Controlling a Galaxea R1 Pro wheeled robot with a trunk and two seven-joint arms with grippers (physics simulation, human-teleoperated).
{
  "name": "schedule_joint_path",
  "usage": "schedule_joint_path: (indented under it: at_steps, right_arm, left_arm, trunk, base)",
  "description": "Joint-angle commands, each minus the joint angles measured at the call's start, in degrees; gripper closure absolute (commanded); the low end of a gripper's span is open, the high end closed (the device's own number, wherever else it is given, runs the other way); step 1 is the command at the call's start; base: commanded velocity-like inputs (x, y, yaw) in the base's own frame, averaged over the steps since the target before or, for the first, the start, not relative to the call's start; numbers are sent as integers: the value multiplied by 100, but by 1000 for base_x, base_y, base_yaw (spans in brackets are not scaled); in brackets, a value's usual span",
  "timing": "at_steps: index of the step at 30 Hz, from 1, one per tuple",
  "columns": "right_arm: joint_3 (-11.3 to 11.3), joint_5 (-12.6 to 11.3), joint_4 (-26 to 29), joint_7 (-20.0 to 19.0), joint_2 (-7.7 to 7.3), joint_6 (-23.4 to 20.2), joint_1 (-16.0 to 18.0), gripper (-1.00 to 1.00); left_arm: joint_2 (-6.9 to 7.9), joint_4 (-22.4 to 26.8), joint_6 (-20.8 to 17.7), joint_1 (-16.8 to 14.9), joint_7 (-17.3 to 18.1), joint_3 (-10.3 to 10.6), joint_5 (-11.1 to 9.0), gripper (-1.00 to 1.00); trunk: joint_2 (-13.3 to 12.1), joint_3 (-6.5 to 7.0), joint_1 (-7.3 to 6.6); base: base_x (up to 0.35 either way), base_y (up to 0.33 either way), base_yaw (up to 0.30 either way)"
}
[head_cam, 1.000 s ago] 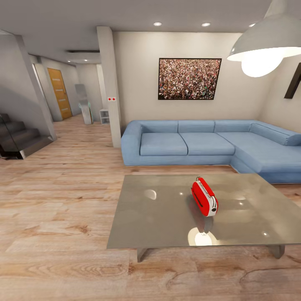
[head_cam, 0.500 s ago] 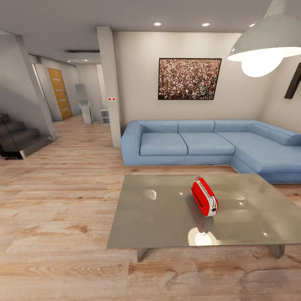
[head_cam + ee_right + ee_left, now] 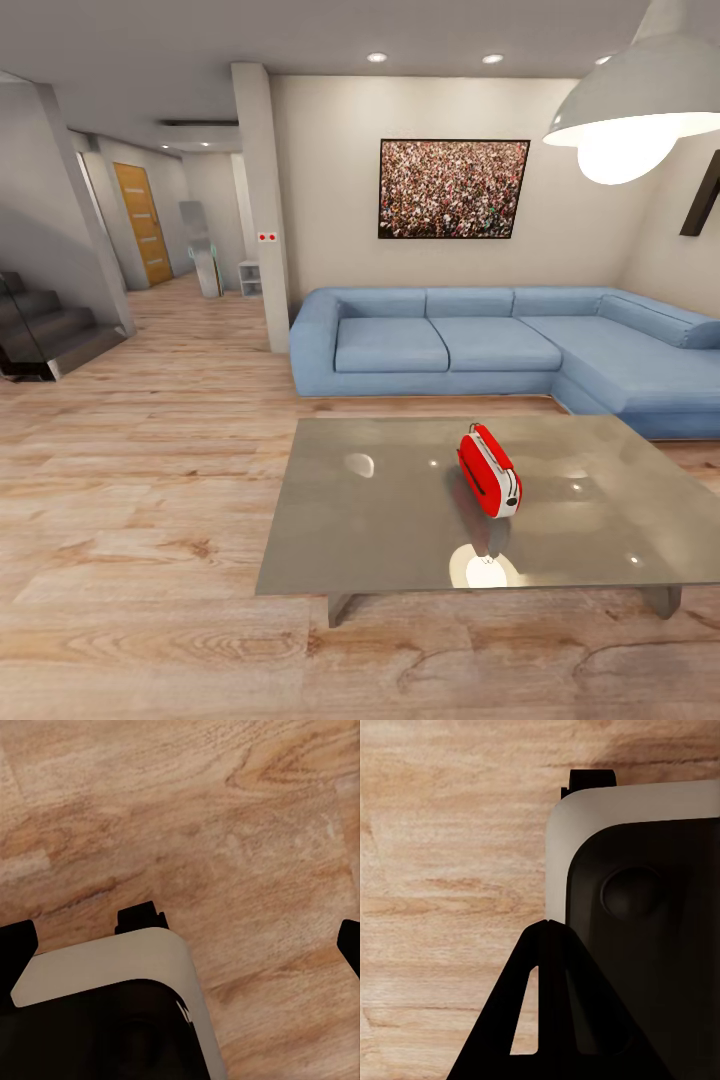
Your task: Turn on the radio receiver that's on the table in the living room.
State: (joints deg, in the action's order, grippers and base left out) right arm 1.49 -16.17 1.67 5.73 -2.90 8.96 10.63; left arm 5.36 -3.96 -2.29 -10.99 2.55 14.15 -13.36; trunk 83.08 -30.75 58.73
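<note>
The red and white radio receiver (image 3: 489, 470) stands on the glossy grey table (image 3: 380, 520), near its middle, with its narrow white end turned toward me. Its dial and slot cannot be made out from here. In the left wrist view my left gripper (image 3: 547, 924) hangs over the wood floor (image 3: 442, 855), its dark fingers (image 3: 521, 979) meeting at the tips, shut on nothing. In the right wrist view my right gripper (image 3: 181, 942) is open, one fingertip (image 3: 16, 945) at each side edge of the picture. Both grippers are down beside my white and dark base (image 3: 637, 892), far from the radio.
A blue L-shaped sofa (image 3: 480, 345) runs behind and to the right of the table. A white pendant lamp (image 3: 630, 110) hangs at upper right, and a framed crowd picture (image 3: 453, 188) is on the wall. Left are a pillar (image 3: 262, 200), dark stairs (image 3: 40, 330) and a hallway.
</note>
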Motion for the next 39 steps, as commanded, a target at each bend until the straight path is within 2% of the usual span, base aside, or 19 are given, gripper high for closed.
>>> schedule_joint_path:
  at_steps: [1,39]
  right_arm:
    - [0,0,0,1,0,0,0,-100]
    - [0,0,0,2,0,0,0,-100]
  left_arm:
    - [0,0,0,0,0,0,0,100]
    - [0,0,0,0,0,0,0,100]
  trunk:
    - [0,0,0]
    - [0,0,0]
  base:
    - [0,0,0]
    - [0,0,0]
